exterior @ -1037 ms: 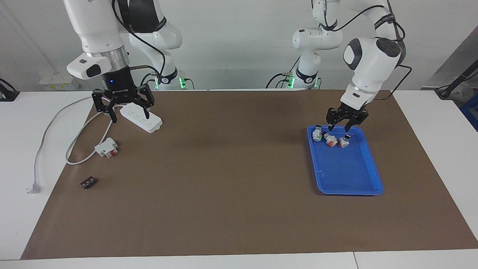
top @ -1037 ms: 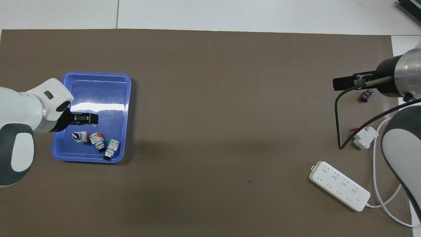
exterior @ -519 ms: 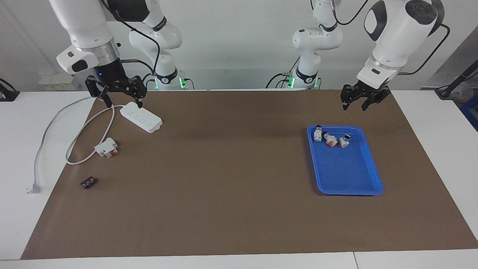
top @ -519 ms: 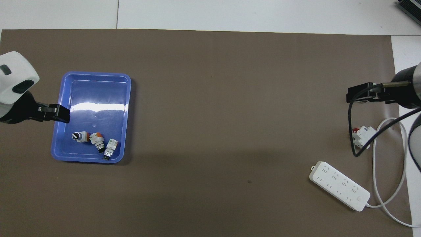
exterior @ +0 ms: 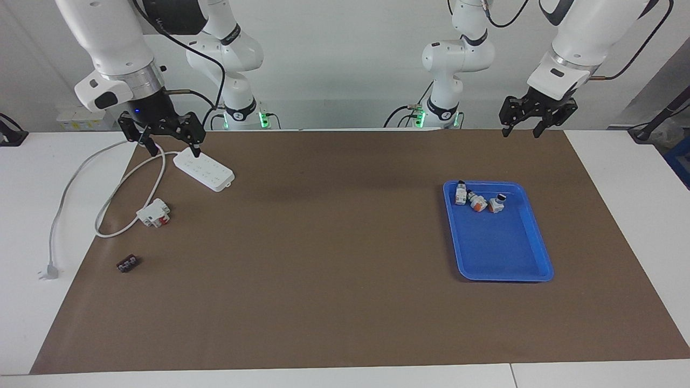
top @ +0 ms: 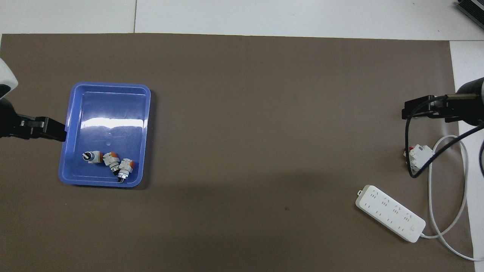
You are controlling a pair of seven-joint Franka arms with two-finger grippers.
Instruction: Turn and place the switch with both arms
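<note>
Three switches lie together in the blue tray (exterior: 501, 248) (top: 109, 105), at its end nearer to the robots. One switch (exterior: 476, 201) (top: 111, 158) with a white-and-orange body lies between the other two (exterior: 460, 194) (exterior: 497, 203). My left gripper (exterior: 521, 132) (top: 56, 130) hangs open and empty, high over the mat beside the tray, toward the left arm's end of the table. My right gripper (exterior: 173, 150) (top: 412, 112) is open and empty too, raised over the mat at the right arm's end, above the power strip's cable.
A white power strip (exterior: 204, 170) (top: 389, 213) lies on the brown mat at the right arm's end, its cable looping off to a plug (exterior: 48, 271). A white-and-red block (exterior: 153, 213) (top: 419, 155) and a tiny dark component (exterior: 128, 264) lie farther out.
My left gripper has lifted out of the tray and drawn back, empty. My right gripper has also pulled back. One switch in the tray has rolled slightly.
</note>
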